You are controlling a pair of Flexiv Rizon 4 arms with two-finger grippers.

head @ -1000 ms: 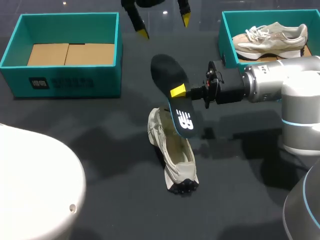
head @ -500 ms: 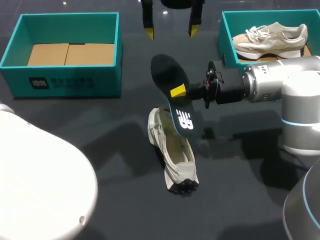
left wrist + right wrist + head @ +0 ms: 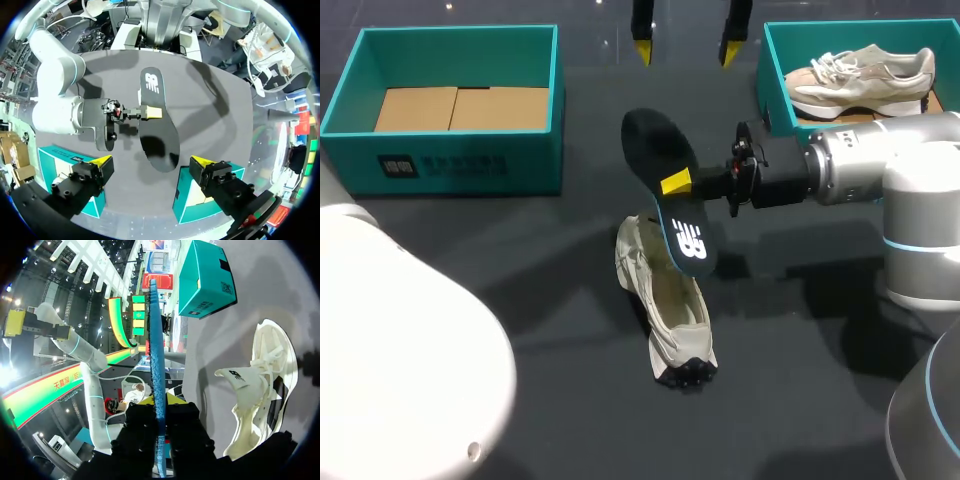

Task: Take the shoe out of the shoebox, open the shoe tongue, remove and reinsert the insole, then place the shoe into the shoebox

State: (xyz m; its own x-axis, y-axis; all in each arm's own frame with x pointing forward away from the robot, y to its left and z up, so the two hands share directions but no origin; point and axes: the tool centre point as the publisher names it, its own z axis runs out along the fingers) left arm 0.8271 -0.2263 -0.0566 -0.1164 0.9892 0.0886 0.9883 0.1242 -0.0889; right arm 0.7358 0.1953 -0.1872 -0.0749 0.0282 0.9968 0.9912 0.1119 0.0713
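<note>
**Head and wrist views, insole held over the shoe.** Your right arm (image 3: 880, 175) comes in from the counter's right edge and ends in your right hand (image 3: 677, 183). That hand is clamped on the dark insole (image 3: 665, 190) at about mid-length, one finger on each face. In the right wrist view the insole runs edge-on between the fingers.

The insole hangs tilted above the middle of the counter (image 3: 520, 260). Its printed end is lowest, over the opening of the cream shoe (image 3: 665, 310). You cannot tell whether that end touches the shoe. The shoe lies on the counter's middle, outside both boxes, with its tongue lifted away from the opening.

Your left hand (image 3: 685, 50) hangs above the far edge, between the two boxes. Its fingers stand wide apart with nothing between them. In its own wrist view it looks down on the insole.

A teal shoebox (image 3: 450, 105) with a cardboard liner sits at the far left corner. A second teal shoebox (image 3: 770, 70) at the far right corner holds another shoe (image 3: 865, 75).
</note>
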